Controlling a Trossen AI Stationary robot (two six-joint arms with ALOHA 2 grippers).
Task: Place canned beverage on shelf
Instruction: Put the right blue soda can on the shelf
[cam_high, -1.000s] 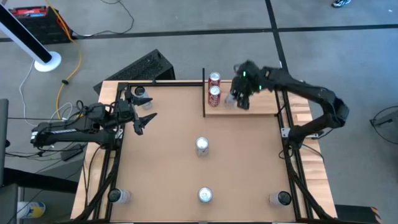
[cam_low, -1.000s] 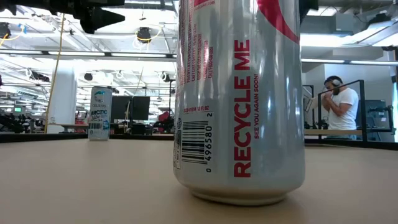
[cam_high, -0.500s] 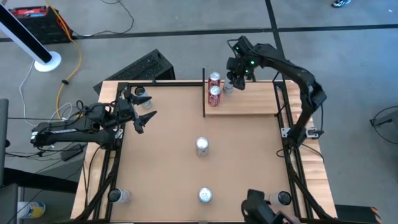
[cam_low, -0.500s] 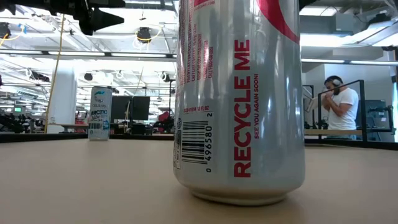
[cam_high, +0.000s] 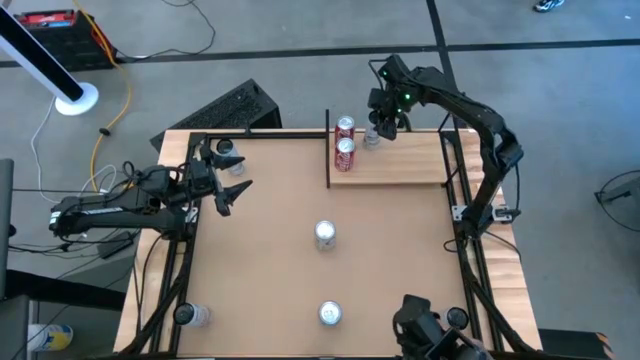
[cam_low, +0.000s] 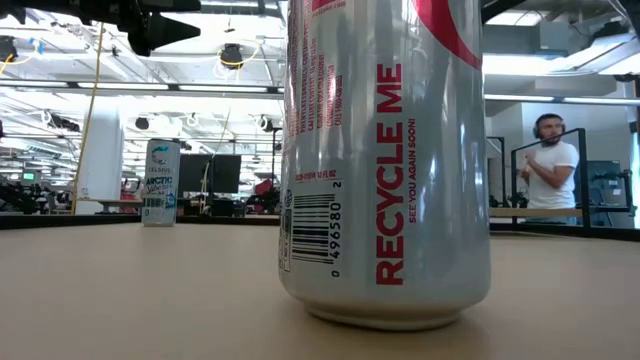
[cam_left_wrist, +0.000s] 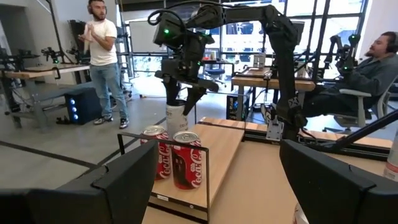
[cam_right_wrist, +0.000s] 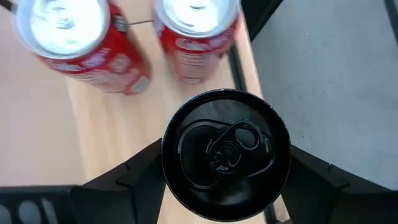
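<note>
Over the shelf (cam_high: 400, 168), right end effector (cam_high: 375, 133) pinches a black-topped can (cam_right_wrist: 226, 154); left end effector (cam_high: 228, 192) hangs spread.

The right gripper (cam_high: 376, 128) now sits at the far edge of the shelf (cam_high: 400, 168), having travelled back over the shelf, carrying a black-topped can (cam_right_wrist: 225, 152) between its fingers (it stands beside the far red one). The right arm's elbow swings in toward the table's side. A dark object (cam_high: 425, 330) enters at the near edge. The person (cam_low: 548, 180) in the background holds both hands at the chest.
</note>
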